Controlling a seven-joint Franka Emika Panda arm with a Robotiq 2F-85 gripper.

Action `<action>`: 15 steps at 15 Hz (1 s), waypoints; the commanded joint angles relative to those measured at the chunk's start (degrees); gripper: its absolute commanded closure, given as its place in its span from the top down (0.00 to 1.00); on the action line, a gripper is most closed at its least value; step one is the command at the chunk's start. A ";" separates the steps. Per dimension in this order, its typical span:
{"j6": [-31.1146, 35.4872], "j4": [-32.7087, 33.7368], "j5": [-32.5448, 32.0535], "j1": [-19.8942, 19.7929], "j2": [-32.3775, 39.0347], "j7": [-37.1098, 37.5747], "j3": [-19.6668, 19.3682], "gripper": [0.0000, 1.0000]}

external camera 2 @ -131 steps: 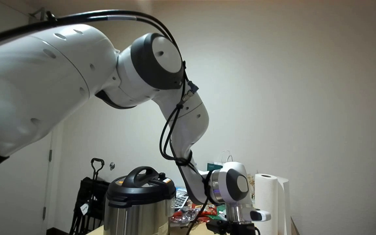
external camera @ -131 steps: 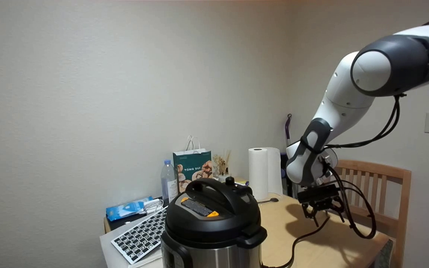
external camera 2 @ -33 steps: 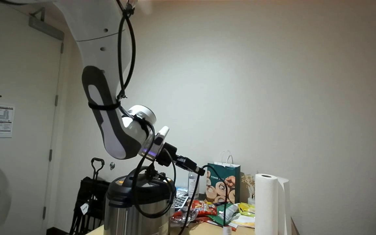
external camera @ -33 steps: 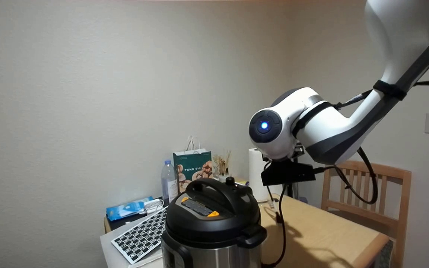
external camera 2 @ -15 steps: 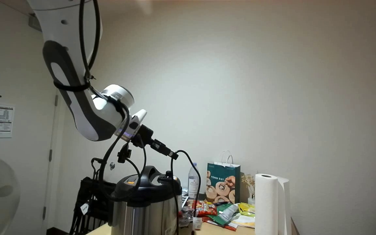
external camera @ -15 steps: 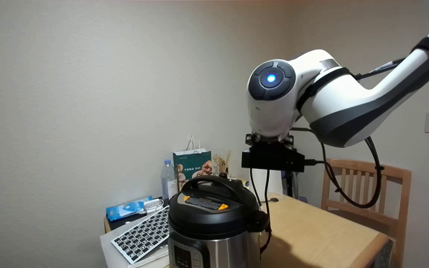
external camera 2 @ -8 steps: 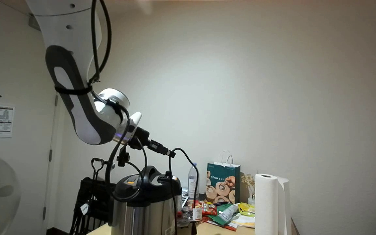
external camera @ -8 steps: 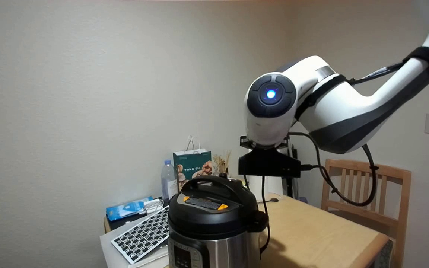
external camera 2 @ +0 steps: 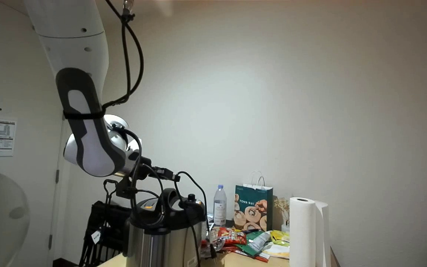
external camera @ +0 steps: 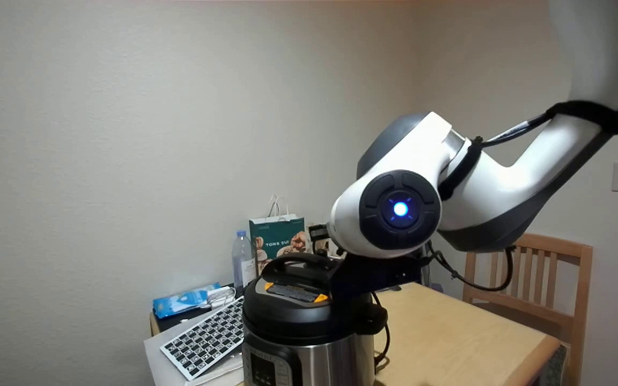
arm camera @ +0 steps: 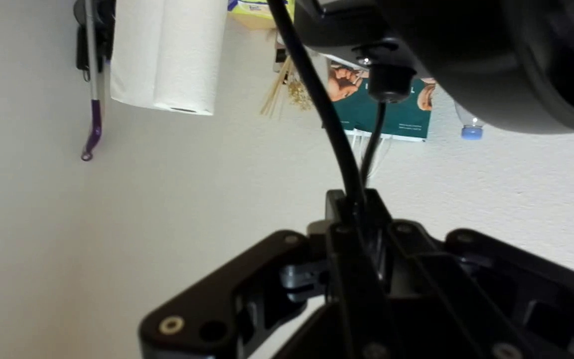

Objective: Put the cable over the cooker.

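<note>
The cooker (external camera: 309,308), steel with a black lid, stands upright on the table in both exterior views. Its lid (arm camera: 466,55) fills the upper right of the wrist view. My gripper (external camera 2: 176,178) hovers above the lid's far side, fingers pinched together on the thin black cable (arm camera: 321,94). From the fingertips two strands of cable (external camera 2: 199,187) fall: one runs down beside the cooker, the other arcs over and ends in a hanging plug (external camera 2: 213,251). In an exterior view the wrist hides the fingertips, and a strand of cable (external camera: 386,332) shows right of the cooker.
A paper-towel roll (external camera 2: 302,233), green bag (external camera 2: 254,207), bottle (external camera 2: 219,207) and snack packets (external camera 2: 232,235) stand or lie behind. A patterned board (external camera: 207,338) lies left of the cooker on the wooden table (external camera: 464,332). A chair (external camera: 534,268) stands beyond.
Earlier the open gripper was over the table near the cable; since then it has taken hold and lifted it. Over the last second the wrist dropped and tilted toward the cooker, drawing the cable along.
</note>
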 commanded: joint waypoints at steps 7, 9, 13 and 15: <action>0.59 6.26 -12.64 0.08 -0.30 0.42 -0.15 0.79; 0.64 6.47 -12.37 0.30 0.16 -0.21 -0.09 0.67; -0.92 6.80 -8.84 -0.38 1.56 1.00 -1.00 0.97; -3.58 6.23 -3.81 -1.25 4.12 0.86 -1.93 1.00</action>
